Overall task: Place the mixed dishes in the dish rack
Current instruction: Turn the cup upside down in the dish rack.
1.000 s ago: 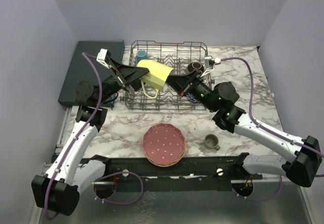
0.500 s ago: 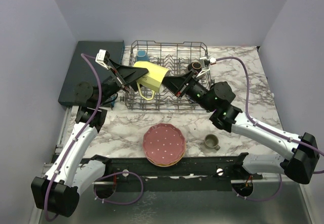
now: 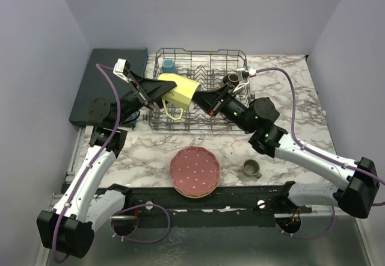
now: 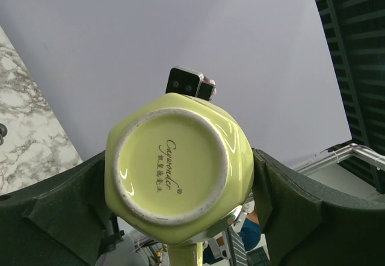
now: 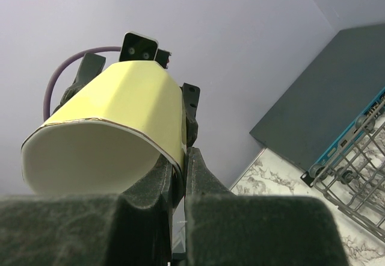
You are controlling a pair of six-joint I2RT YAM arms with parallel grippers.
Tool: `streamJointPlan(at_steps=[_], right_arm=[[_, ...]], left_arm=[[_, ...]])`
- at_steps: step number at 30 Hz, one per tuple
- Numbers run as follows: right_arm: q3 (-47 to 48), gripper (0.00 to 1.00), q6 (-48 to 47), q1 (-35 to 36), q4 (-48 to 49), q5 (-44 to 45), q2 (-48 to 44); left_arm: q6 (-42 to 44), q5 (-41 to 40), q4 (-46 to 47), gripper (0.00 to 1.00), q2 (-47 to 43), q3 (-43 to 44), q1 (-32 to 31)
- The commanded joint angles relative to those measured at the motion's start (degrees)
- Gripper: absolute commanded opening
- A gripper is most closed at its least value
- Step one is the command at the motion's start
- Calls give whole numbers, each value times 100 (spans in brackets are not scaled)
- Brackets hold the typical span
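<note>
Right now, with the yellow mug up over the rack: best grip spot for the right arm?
The rim wall, coming from the open-mouth side. The yellow mug lies tilted, mouth toward the right gripper, and the left gripper straddles the body at the base, handle hanging down. That leaves the thin rim: one finger inside, one outside, as the right gripper pinches it.
</note>
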Motion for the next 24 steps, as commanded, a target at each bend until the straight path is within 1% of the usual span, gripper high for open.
streamJointPlan(at_steps=[1, 6, 9, 12, 18, 20, 24], right_arm=[[152, 0, 174, 46, 482, 169, -122], [44, 0, 208, 46, 496, 349, -197], [36, 1, 218, 48, 432, 371, -219], [7, 1, 222, 46, 374, 424, -276], [-180, 15, 167, 46, 212, 733, -564], [-315, 22, 169, 46, 197, 895, -715], [-486, 28, 98, 46, 5, 1162, -1002]], left_arm=[[124, -103, 272, 83, -147, 68, -27], [125, -152, 281, 65, -185, 16, -27], [140, -174, 281, 52, -198, 7, -29], [146, -196, 281, 44, -211, -9, -27], [162, -196, 281, 32, -204, -22, -27], [174, -196, 281, 27, -195, -32, -27], [205, -195, 281, 20, -134, -30, -29]])
